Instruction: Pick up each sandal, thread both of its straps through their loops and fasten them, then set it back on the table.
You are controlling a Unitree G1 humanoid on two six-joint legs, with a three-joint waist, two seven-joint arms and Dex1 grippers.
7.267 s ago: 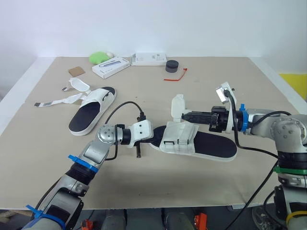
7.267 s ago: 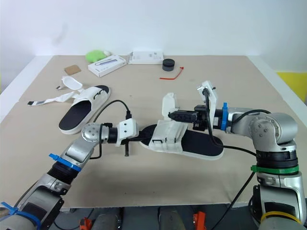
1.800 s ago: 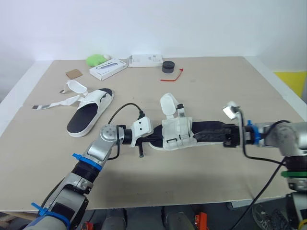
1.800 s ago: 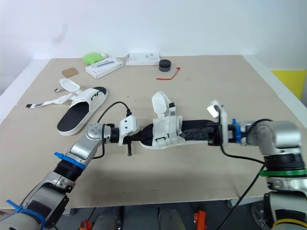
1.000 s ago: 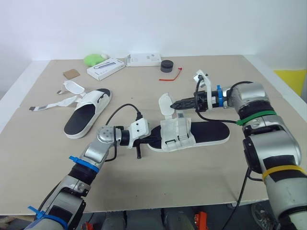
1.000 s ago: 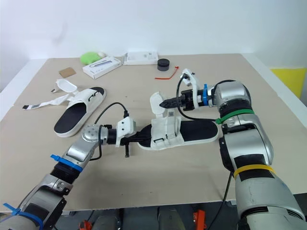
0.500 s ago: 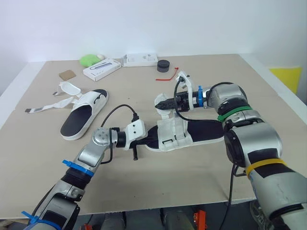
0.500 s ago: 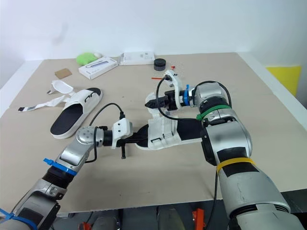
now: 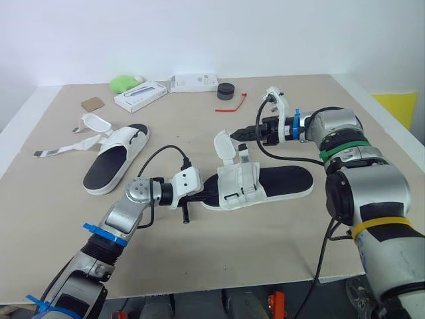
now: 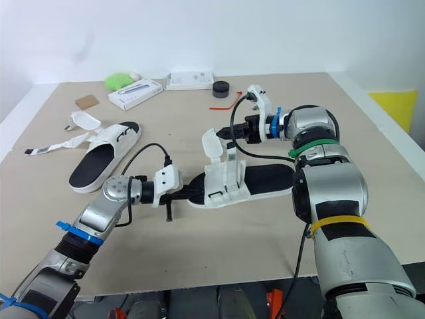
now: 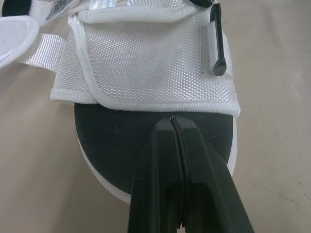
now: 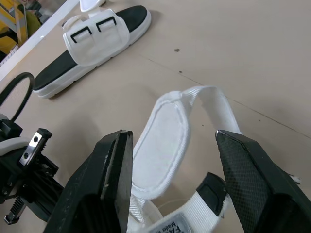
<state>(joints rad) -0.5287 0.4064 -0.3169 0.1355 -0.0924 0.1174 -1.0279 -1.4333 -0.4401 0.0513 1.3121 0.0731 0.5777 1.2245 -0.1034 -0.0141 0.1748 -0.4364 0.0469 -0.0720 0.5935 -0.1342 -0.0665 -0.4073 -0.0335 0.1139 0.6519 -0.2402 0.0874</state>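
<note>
Centre frame: left gripper [image 11: 172, 120], fingers pressed together, pins the sandal [image 9: 285, 181] toe. Right gripper [image 12: 172, 136], spread, flanks 1 loose strap [image 12: 162, 156]. Strap-threading step; next, probably pinch it and feed its loop.

Table [image 9: 265, 246] is bare along the near edge, in front of the centre sandal [image 9: 285, 183]; free passage there. Left side is blocked by the second sandal [image 9: 116, 156] and its loose straps [image 9: 60, 147]. Far edge is lined with white boxes [image 9: 139, 96], black puck [image 9: 226, 92], red tie [image 9: 234, 105].
</note>
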